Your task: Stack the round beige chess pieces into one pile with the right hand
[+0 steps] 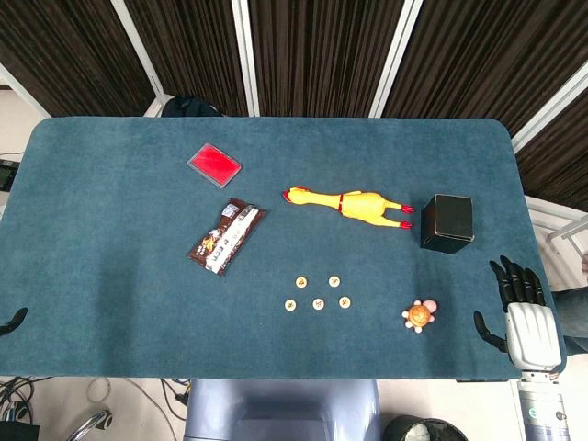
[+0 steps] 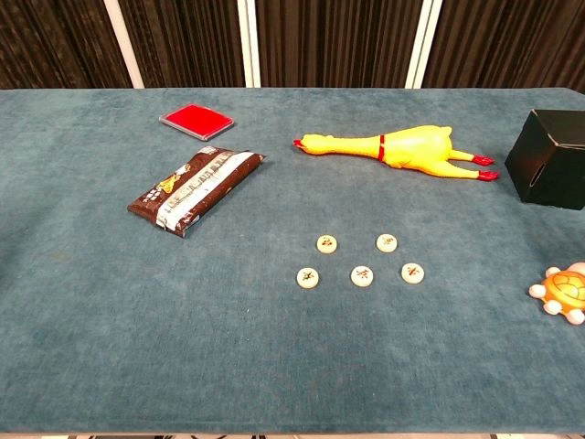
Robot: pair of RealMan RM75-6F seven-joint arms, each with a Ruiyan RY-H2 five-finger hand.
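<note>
Left of the toy turtle [image 1: 419, 315], 5 beige chess pieces [image 1: 318, 304] lie flat and unstacked, while my right hand [image 1: 525, 312], released and empty, risks knocking that turtle when reaching across.

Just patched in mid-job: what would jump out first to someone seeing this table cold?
The yellow rubber chicken lying on its side across the middle of the blue table grabs the eye first. In front of it, five round beige chess pieces lie flat and apart, none stacked. The right hand hovers at the table's right edge with fingers spread, beyond the black box and the orange turtle toy.
</note>
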